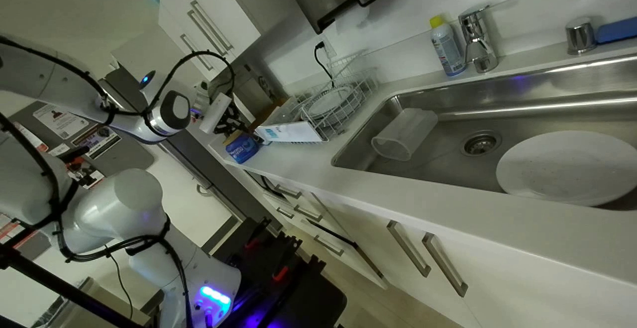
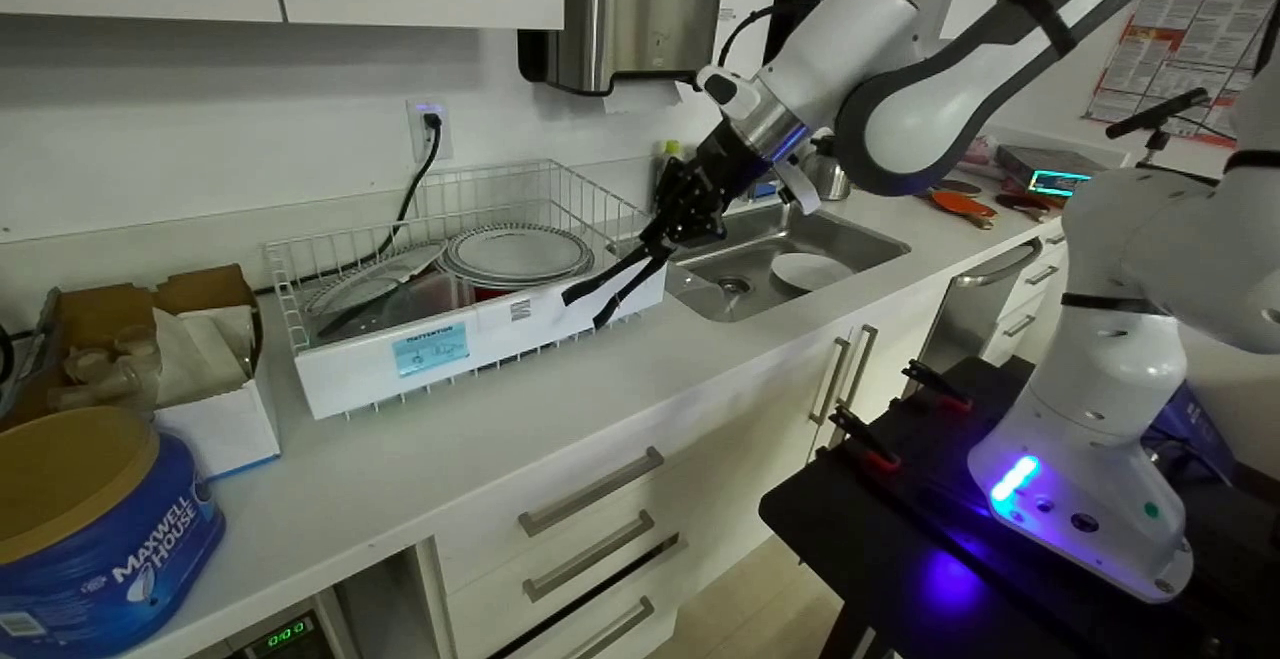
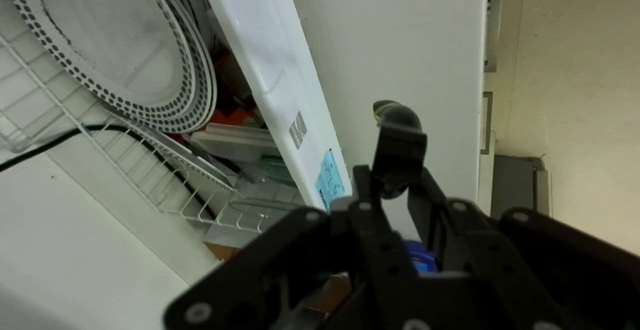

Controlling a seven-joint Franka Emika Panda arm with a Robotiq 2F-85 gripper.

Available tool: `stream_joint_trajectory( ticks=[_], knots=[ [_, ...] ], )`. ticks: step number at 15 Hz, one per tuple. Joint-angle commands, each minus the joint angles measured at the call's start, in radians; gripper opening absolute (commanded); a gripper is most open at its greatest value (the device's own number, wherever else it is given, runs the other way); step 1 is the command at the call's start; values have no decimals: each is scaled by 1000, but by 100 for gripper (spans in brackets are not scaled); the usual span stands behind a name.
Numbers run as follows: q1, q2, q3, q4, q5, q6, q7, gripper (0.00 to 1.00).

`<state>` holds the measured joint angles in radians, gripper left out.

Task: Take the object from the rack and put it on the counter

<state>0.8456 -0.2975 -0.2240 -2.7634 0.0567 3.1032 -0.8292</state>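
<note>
The rack (image 2: 545, 311) is white wire with a white front panel; it shows in an exterior view (image 1: 293, 133) and along the left of the wrist view (image 3: 272, 82). It holds plates (image 2: 518, 254) and clear containers. My gripper (image 2: 657, 242) is shut on a dark, long, two-pronged tong-like utensil (image 2: 632, 291). In the wrist view the utensil (image 3: 398, 147) sits between the fingertips (image 3: 394, 176), seen nearly end-on. I hold it above the white counter (image 2: 480, 449), in front of the rack's panel. How high it is cannot be told.
A blue coffee tub (image 2: 110, 549) and an open cardboard box (image 2: 215, 429) stand beside the rack. The steel sink (image 1: 448, 178) holds a plate (image 1: 567, 166) and a clear container (image 1: 405, 134). A spray can (image 1: 448, 49) and faucet (image 1: 477, 42) stand behind it.
</note>
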Motion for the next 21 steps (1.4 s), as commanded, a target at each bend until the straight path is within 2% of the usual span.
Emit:
stream_joint_trajectory(
  ticks=[1, 4, 9, 15, 21],
  knots=[
    [243, 31, -246, -10, 132, 77, -129, 6],
    [455, 6, -474, -7, 206, 65, -224, 6],
    [722, 4, -797, 21, 242, 52, -320, 6],
    [1028, -12, -1145, 65, 230, 53, -349, 6],
    [1367, -83, -1519, 139, 199, 60, -346, 6]
  ],
)
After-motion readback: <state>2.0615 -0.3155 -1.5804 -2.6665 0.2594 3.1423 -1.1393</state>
